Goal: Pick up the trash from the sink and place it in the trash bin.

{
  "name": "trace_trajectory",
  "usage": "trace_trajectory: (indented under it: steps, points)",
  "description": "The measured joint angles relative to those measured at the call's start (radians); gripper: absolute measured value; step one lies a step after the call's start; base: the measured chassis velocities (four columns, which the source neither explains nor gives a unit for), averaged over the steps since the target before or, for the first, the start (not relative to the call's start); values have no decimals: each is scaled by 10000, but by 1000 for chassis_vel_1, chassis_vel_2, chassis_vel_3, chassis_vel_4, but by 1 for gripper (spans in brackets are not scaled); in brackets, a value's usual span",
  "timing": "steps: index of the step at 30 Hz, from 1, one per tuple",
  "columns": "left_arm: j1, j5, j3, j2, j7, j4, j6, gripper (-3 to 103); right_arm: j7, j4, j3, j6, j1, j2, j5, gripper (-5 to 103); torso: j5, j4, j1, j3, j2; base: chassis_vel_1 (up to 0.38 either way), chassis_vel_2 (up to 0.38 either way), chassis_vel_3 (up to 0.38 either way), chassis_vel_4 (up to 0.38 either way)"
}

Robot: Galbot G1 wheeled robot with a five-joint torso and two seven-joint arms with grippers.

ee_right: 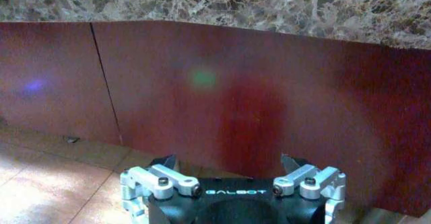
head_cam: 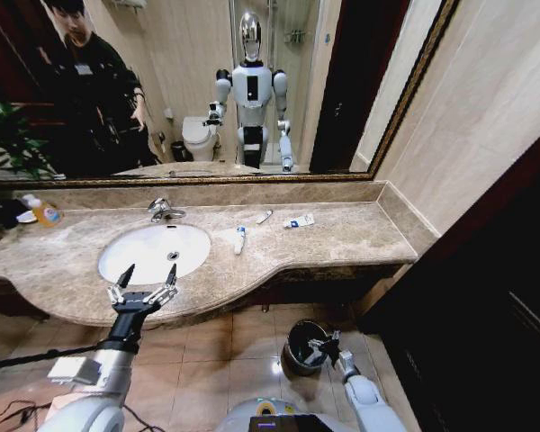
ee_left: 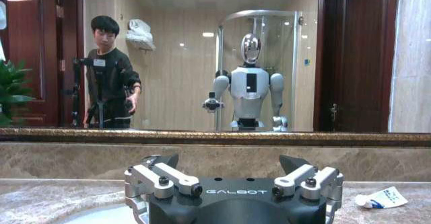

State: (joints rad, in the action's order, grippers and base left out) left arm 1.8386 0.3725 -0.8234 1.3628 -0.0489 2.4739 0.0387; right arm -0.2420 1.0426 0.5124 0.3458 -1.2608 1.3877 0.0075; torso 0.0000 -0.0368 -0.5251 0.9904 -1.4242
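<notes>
The left gripper (head_cam: 148, 275) hangs over the front edge of the beige marble table (head_cam: 342, 238), just before the white oval sink (head_cam: 153, 252). Its fingers are spread wide and hold nothing.

The trash lies on the table to the right of the sink: a little white tube with a blue cap (head_cam: 240, 238), a thin white stick (head_cam: 265, 216) and a white-blue packet (head_cam: 299, 220). I think the arm should reach right and come straight down over the tube.

The right gripper (head_cam: 327, 346) is wide and empty too, low beside the small round black trash bin (head_cam: 302, 345) on the floor.

Warm indoor light, head view bowed at edges, floor tiles (head_cam: 252, 337) glaring
</notes>
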Motion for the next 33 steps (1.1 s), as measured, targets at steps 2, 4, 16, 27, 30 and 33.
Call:
trace_trajectory:
  steps: [2,4,16,27,30,33]
  points:
    - [0,0,0,0,0,0,0,100,-6,88,0,-21,-65,7,51,100,0,0,0,0,0,0,0,0,0]
    - [0,0,0,0,0,0,0,100,-8,174,0,-64,-110,17,96,100,0,0,0,0,0,0,0,0,0]
    - [0,0,0,1,0,-1,0,100,-31,2701,7,-757,-1539,-262,704,100,-2,0,0,0,0,0,0,0,0]
    - [0,0,0,0,0,0,0,100,29,7673,123,-1708,-4134,-601,2025,100,0,1,1,-1,0,0,0,0,0]
    - [0,0,0,1,0,0,0,100,236,8977,114,-1996,-4655,-666,2148,100,-1,0,0,-1,-1,0,0,0,0]
    - [0,-1,0,1,1,0,0,100,405,9692,76,-2304,-4856,-684,2224,100,0,0,1,-1,0,0,0,0,0]
